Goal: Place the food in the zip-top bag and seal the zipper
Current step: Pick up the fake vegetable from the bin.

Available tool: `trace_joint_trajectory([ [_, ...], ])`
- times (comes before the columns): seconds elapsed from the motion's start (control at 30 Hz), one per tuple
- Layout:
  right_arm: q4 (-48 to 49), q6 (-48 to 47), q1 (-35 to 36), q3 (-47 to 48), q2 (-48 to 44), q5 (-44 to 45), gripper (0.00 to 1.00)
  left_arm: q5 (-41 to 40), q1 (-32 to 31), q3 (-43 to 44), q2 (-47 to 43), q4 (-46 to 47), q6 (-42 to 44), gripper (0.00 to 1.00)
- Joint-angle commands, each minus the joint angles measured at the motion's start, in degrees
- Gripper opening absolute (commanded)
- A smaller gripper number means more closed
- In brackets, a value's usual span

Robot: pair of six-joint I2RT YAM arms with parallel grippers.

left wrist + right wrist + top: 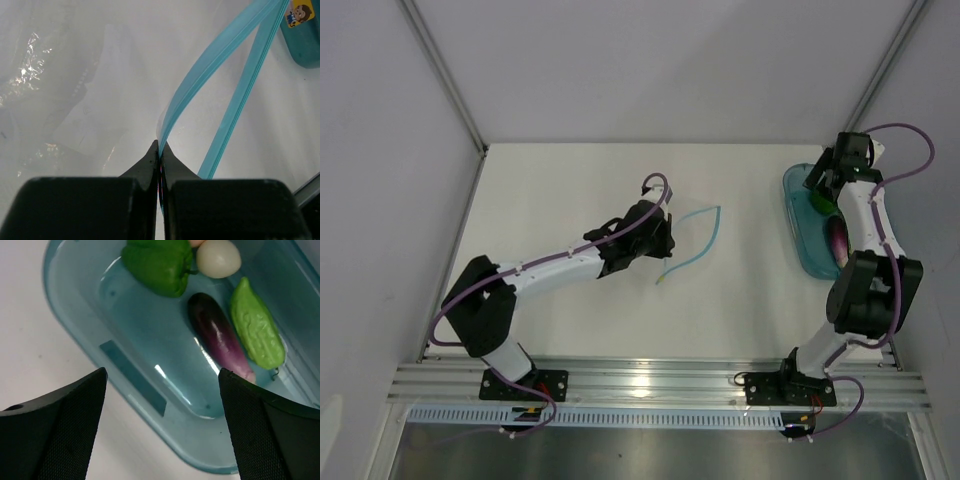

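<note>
One teal tray (pixel 131 371) holds four toy foods in plain sight: one green bell pepper (pixel 157 265), one whitish egg (pixel 218 258), one purple eggplant (pixel 217 335) and one bumpy light green vegetable (pixel 256 325) (a fifth, a pink sliver (pixel 195 242) cut off by the frame edge, may be a ball). There is one clear zip-top bag (pixel 65 85), with one teal zipper (pixel 225 50) of two parted tracks.

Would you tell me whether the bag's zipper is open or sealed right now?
Open. The zipper splits into two separate teal strips, and the left gripper pinches one.
</note>
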Motion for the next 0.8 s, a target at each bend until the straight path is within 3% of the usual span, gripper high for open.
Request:
trace_joint_trajectory([
  [0.0, 0.2, -4.1, -2.9, 5.7, 5.5, 4.2, 0.93, 3.1, 1.7, 0.3, -2.3, 4.6, 1.9, 0.01],
  [0.2, 7.8, -2.2, -4.0, 11.3, 14.1, 0.3, 0.97, 5.4, 2.4, -1.2, -2.1, 6.4, 2.1, 0.01],
  [0.4, 4.1, 2.7, -3.9, 24.3, 27.1, 4.9, 0.99, 6.7, 2.7, -3.1, -2.6, 9.4, 2.2, 0.0],
  [0.77, 8.1, 4.3, -4.9, 26.0, 33.0, 4.1, 0.98, 9.5, 4.6, -5.8, -1.9, 10.8, 1.3, 0.0],
])
